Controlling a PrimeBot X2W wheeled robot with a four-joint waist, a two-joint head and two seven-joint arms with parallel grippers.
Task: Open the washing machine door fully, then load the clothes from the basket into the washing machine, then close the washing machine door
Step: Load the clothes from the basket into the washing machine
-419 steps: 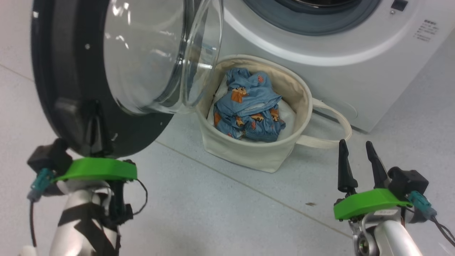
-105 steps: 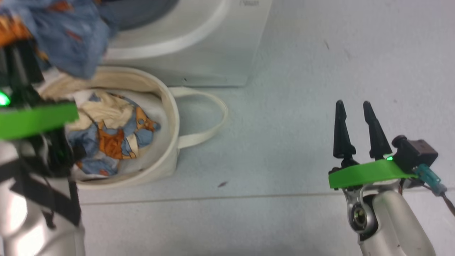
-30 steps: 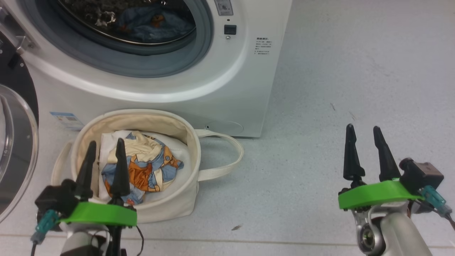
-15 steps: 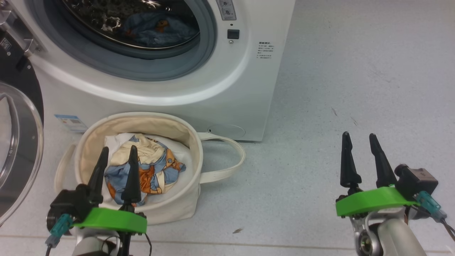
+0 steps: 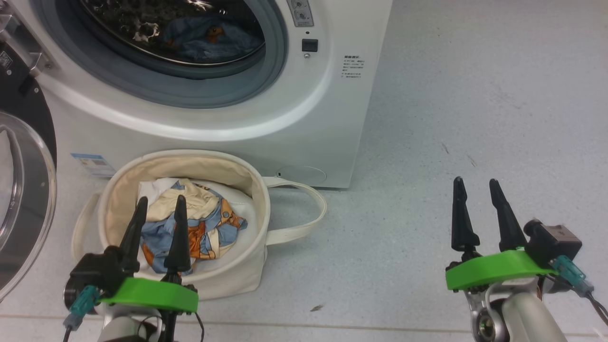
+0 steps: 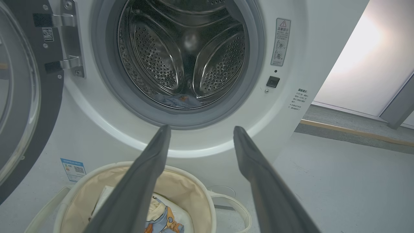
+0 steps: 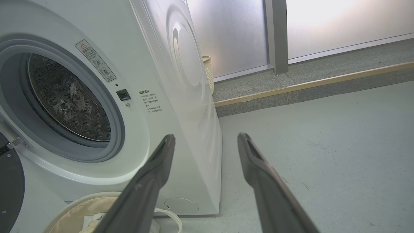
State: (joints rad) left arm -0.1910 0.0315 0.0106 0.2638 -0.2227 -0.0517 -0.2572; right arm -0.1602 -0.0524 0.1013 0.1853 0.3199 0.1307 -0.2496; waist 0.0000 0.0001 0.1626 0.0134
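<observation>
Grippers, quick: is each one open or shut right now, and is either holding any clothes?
Left gripper: open, holding nothing.
Right gripper: open, holding nothing.

So we've got the washing machine (image 5: pixel 308 118) at the back, its door (image 5: pixel 23 199) swung out on the left. The basket (image 5: pixel 237 280) sits on the floor (image 5: pixel 403 228) right in front of it, with clothes (image 5: pixel 190 228) inside, and one more garment (image 5: pixel 209 38) down in the drum (image 6: pixel 152 55). Our left gripper (image 5: pixel 161 198) is just before the basket, our right gripper (image 5: pixel 475 180) well off to the right
</observation>
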